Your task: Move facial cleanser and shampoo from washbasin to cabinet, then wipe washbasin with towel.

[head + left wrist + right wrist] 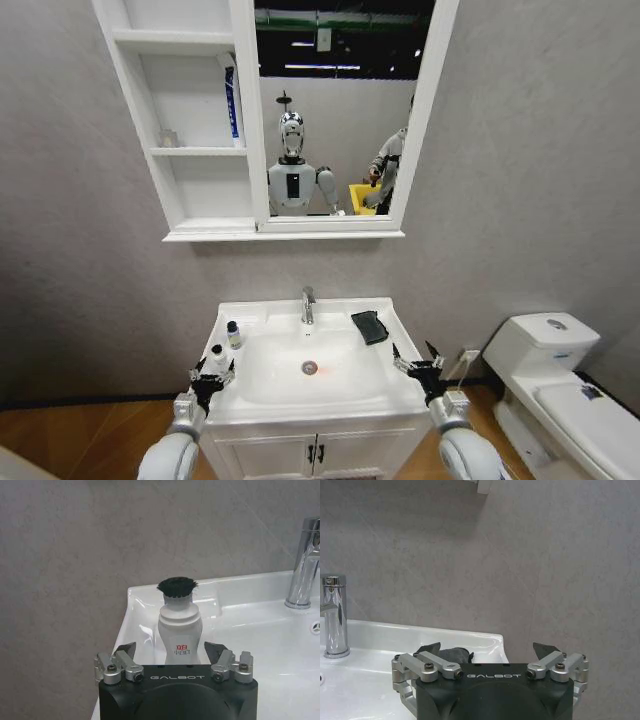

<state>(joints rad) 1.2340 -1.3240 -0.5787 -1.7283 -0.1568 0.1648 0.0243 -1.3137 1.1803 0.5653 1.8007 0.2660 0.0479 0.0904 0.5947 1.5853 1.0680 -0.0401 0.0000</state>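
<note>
Head view, lower centre: the washbasin (400, 395) with its chrome faucet (308, 304) at the back rim. 2 small bottles stand on the left ledge: a dark-capped one (233, 334) nearer the wall and a white one (218, 354) nearer the front. The dark towel (369, 326) lies on the right ledge, beside the faucet. Upper left: the cabinet (190, 152) of 3 open shelves joined to the mirror (340, 110); a blue and white tube (231, 100) leans in the middle shelf. The toilet (560, 385) is at lower right.

The left gripper (212, 377) hovers at the basin's front left corner, jaws wide; in the left wrist view the white bottle (179, 630) stands between its open fingers (125, 652). The right gripper (419, 364) hovers at the front right corner, jaws wide, with the towel (451, 654) just beyond it.
</note>
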